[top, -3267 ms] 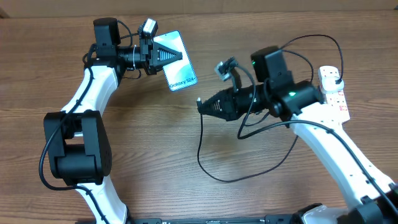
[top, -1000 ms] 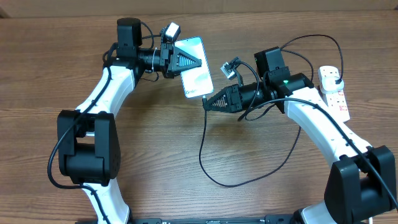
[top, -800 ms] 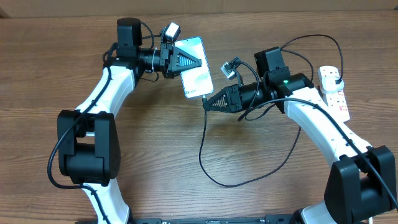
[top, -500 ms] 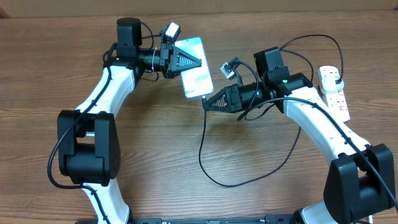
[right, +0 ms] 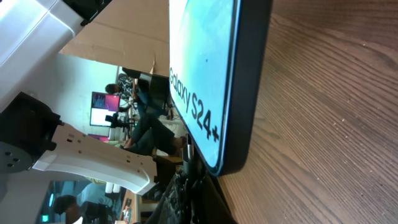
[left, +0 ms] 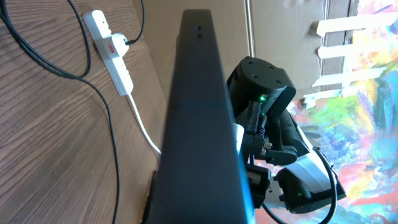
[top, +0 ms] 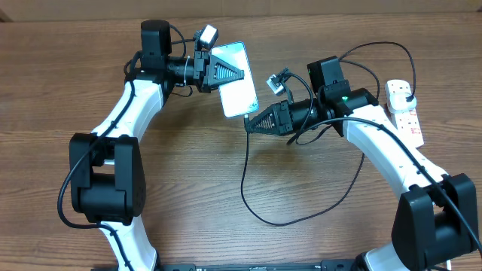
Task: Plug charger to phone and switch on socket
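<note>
Over the wooden bench, the left gripper clamps the phone raised, its end angled toward the right gripper, pinched tight on the charger tip, apparently aligning connector with port.

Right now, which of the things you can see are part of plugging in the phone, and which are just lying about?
Part of the job:
phone, held in the left gripper
charger cable, its tip end held in the right gripper
power strip, beside the right arm

Just there:
wooden table
cardboard wall behind it
colourful painting in the background
</note>
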